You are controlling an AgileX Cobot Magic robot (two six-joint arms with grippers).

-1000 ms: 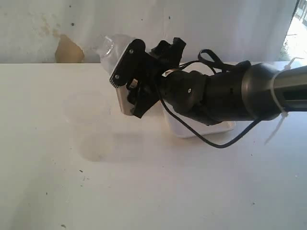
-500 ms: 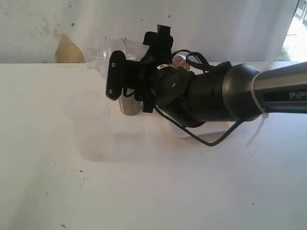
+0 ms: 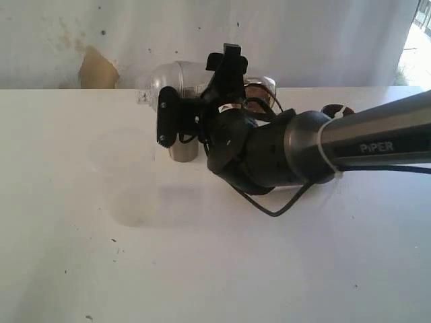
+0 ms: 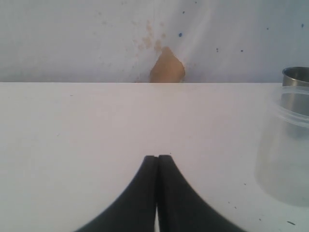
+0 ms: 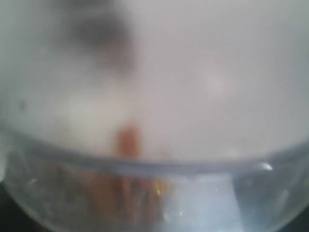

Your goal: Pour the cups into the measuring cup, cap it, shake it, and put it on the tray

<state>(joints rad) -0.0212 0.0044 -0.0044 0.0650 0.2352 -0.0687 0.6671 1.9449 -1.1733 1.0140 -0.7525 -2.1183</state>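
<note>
The right arm (image 3: 269,155) is a bulky black wrist on a silver-grey tube lettered PiPER (image 3: 376,147) in white, ringed by a white cable tie (image 3: 326,145). A thin black cable (image 3: 273,210) loops under it. The left gripper (image 4: 157,158) has two smooth black fingers (image 4: 140,198) tapering to narrow tips.

Setting: white counter (image 3: 202,269) backed by a pale wall (image 3: 323,40), lit by daylight.
Wall mottled with faint brownish stains and a few dark dots; one tan patch (image 3: 97,70) sits just above the counter's rear edge. Bright opening (image 3: 416,47) at the exterior view's upper right. Counter surface matte, with scattered dark specks (image 3: 113,240).
</note>
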